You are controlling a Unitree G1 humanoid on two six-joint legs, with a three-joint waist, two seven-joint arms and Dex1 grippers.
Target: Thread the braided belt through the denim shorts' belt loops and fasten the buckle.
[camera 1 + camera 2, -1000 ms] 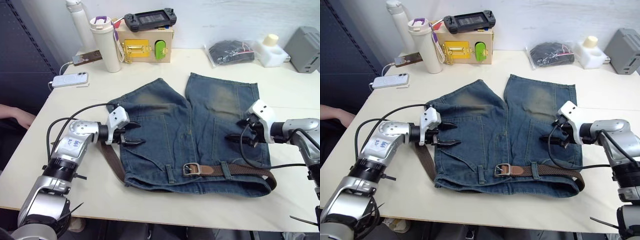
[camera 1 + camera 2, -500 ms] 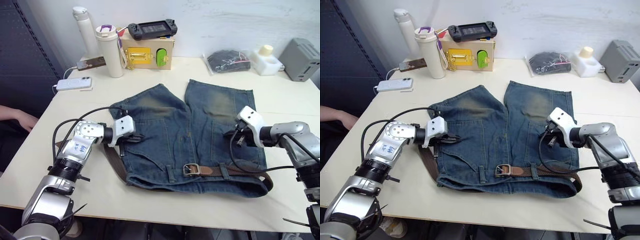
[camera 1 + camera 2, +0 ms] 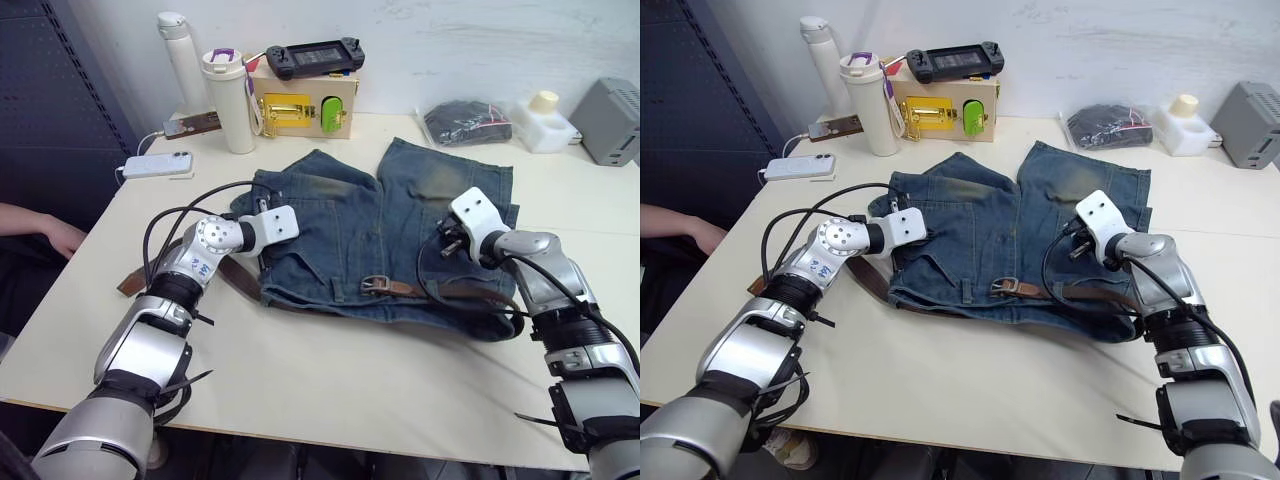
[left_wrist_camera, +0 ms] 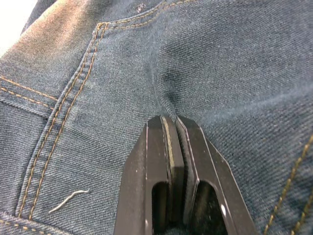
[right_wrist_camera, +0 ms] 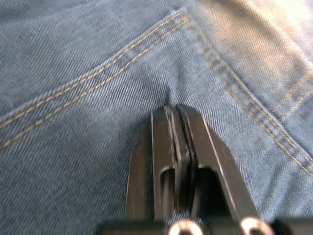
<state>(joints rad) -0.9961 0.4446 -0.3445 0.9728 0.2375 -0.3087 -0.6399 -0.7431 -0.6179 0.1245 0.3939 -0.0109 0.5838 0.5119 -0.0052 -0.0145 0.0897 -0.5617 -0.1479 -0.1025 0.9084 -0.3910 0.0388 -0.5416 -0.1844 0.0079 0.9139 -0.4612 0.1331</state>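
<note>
The denim shorts (image 3: 400, 215) lie rumpled on the cream table (image 3: 330, 370), waistband toward me. The braided belt (image 3: 470, 293) runs through the belt loops (image 3: 969, 291) along the waistband. Its silver buckle (image 3: 375, 285) sits near the middle, and its brown tail (image 3: 135, 280) trails off to the left on the table. My left gripper (image 4: 169, 119) is shut on a pinch of denim on the shorts' left side. On the right leg, my right gripper (image 5: 174, 108) is shut on a puckered fold of denim beside a pocket seam.
Along the back edge stand a white bottle (image 3: 180, 55), a white tumbler (image 3: 232, 100), a box with a yellow latch (image 3: 300, 103), a bagged black bundle (image 3: 470, 120) and a grey box (image 3: 615, 120). A phone (image 3: 158, 165) lies at the left, where a person's hand (image 3: 45, 235) rests.
Both grippers went from open to shut, pinching the denim. The shorts are now farther back on the table. The whole picture has shifted with the camera.
</note>
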